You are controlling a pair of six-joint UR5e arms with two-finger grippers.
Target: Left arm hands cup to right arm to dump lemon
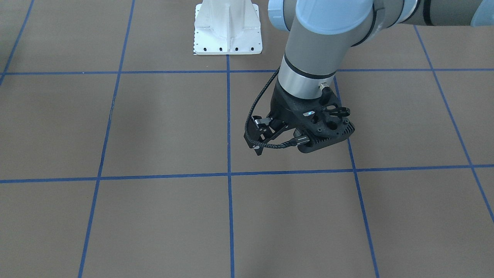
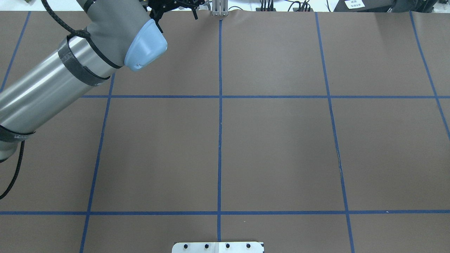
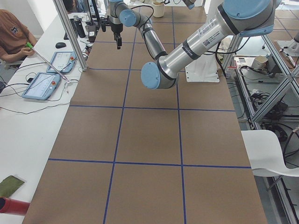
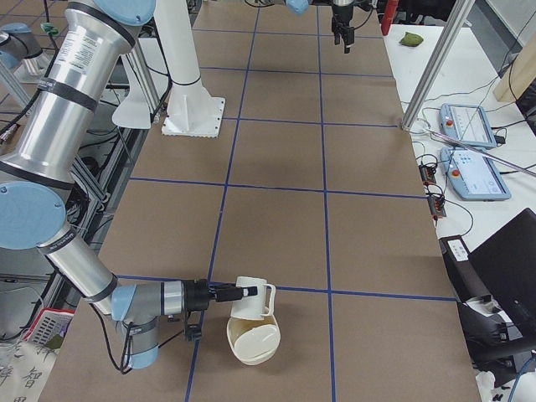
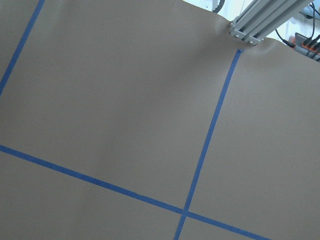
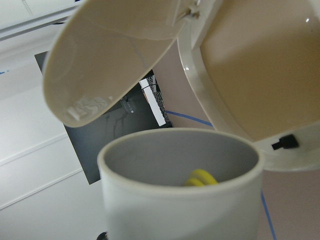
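Note:
In the exterior right view the cup hangs off the table at the tip of my right gripper, handle pointing away from the arm. From that view I cannot tell whether the fingers are shut. The right wrist view looks into the cup, and the yellow lemon lies in its grey inside. My left gripper hovers empty over the far edge of the table, and its fingers are spread open in the overhead view.
A cream bin with its hinged lid open stands just under the cup. The white arm base is bolted to the table. A frame post and pendants line the far side. A person sits there.

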